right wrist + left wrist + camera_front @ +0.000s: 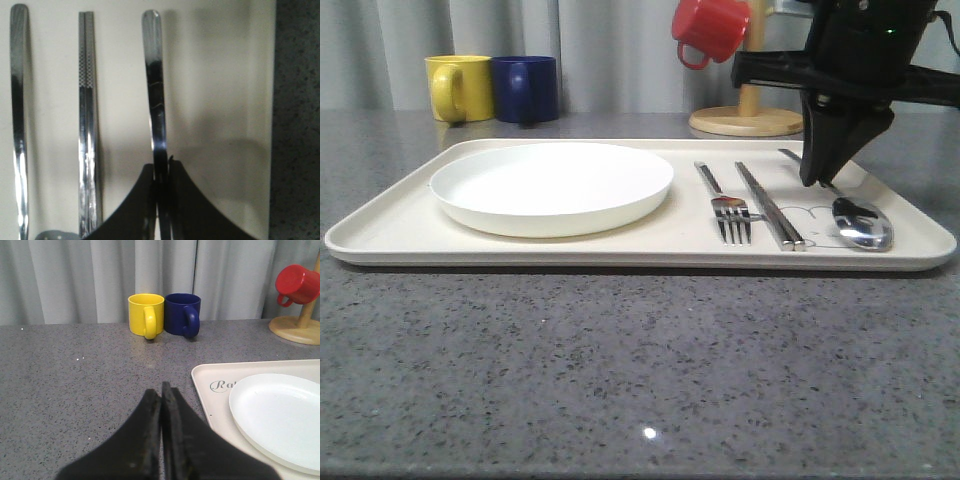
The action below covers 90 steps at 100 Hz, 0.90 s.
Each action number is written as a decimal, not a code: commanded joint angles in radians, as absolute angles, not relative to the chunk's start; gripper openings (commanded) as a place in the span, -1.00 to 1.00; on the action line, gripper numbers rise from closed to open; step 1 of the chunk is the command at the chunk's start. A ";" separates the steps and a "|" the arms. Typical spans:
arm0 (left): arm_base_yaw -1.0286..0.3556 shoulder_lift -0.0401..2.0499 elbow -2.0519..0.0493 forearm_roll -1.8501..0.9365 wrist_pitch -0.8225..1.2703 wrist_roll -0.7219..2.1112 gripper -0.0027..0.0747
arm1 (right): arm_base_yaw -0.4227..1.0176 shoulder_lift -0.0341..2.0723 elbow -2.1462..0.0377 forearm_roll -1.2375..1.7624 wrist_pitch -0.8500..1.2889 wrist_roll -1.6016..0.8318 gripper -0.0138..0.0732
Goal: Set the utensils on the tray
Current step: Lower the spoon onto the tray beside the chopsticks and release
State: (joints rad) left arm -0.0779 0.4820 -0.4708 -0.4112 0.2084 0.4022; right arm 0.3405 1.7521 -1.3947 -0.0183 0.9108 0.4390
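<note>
Right gripper (820,180) at right of frame — jaws pinched on spoon (860,222) handle, bowl resting on tray (380,235) beside chopsticks (770,205). Release gently, lift straight up — avoid dragging. Left gripper (161,390) jaws closed, empty.

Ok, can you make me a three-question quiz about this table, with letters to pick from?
1. Where is the white plate?
A. on the cream tray
B. on the bare table
C. on the mug stand

2. What colour is the mug hanging on the wooden stand?
A. yellow
B. blue
C. red

3. How is the right gripper?
A. wide open
B. shut on the spoon handle
C. holding the fork

Answers:
1. A, the plate lies on the tray, left of the fork and chopsticks.
2. C, the red mug hangs there; the yellow mug and blue mug stand on the table.
3. B, the right wrist view shows the fingers closed around the handle.
</note>
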 commanded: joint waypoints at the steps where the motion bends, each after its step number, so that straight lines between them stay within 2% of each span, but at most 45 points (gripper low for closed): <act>1: -0.075 0.486 -0.498 -0.420 0.131 0.399 -0.98 | 0.340 1.725 -1.428 -0.028 0.877 0.438 -0.71; 16: -0.075 0.486 -0.498 -0.420 0.131 0.399 -0.98 | 0.340 1.733 -1.428 -0.024 0.879 0.445 -0.60; 35: -0.075 0.486 -0.498 -0.420 0.131 0.399 -0.98 | 0.340 1.733 -1.428 -0.024 0.881 0.445 -0.07; 45: -0.075 0.486 -0.498 -0.420 0.131 0.399 -0.98 | 0.340 1.725 -1.428 -0.024 0.881 0.445 0.10; 69: -0.075 0.486 -0.498 -0.420 0.131 0.399 -0.98 | 0.324 1.653 -1.428 -0.059 0.877 0.429 0.11; 90: -0.075 0.486 -0.498 -0.420 0.131 0.399 -0.98 | 0.219 1.537 -1.425 -0.079 0.881 0.343 0.11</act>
State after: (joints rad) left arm -0.0779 0.4820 -0.4708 -0.4112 0.2084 0.4022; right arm 0.2670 1.6326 -1.3997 -0.0540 0.9048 0.3885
